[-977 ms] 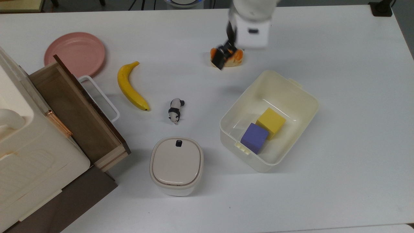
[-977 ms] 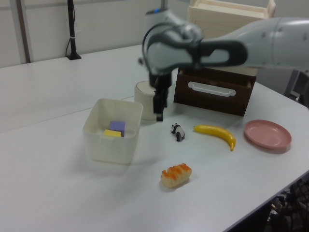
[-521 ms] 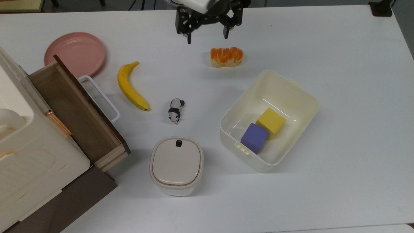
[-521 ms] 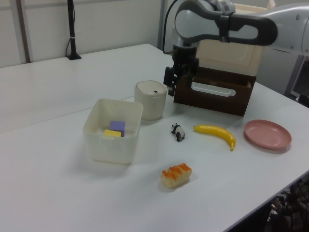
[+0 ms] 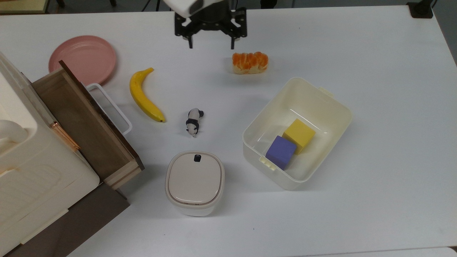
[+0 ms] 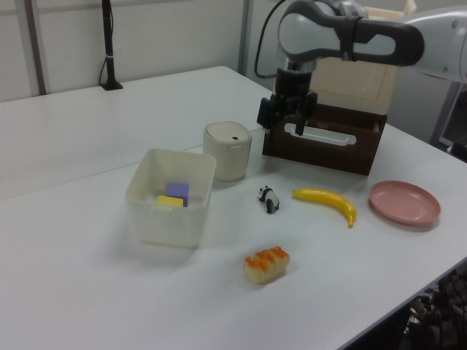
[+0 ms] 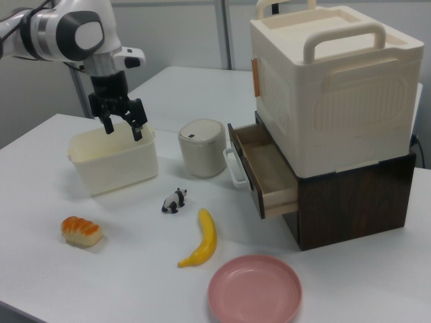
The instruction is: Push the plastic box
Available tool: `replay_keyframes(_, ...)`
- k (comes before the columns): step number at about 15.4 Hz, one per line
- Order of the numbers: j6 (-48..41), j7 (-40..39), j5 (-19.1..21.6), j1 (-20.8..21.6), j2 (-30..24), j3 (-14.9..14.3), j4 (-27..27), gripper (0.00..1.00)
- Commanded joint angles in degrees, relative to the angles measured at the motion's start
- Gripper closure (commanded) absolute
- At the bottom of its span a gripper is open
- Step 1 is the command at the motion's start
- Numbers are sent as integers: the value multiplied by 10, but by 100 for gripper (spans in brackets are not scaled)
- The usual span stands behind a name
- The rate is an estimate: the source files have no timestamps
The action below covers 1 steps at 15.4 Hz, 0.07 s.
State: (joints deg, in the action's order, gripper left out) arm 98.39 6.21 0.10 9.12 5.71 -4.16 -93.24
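Though unlabelled, plastic box (image 5: 323, 103) holds cubes (image 5: 290, 142).

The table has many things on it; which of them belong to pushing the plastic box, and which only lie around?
For the job:
- plastic box, lidless, with two cubes inside
- gripper, open, raised, apart from the box

Lying about:
- banana
- panda figure
- pink plate
- bread roll
- lidded white container
- storage case with its open drawer

No readable text, labels, brands, numbers or signs are found on anything in the three views.
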Motion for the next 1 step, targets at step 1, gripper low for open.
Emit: replay_keyframes(1, 8, 11, 13, 7, -23, -12, -19, 0)
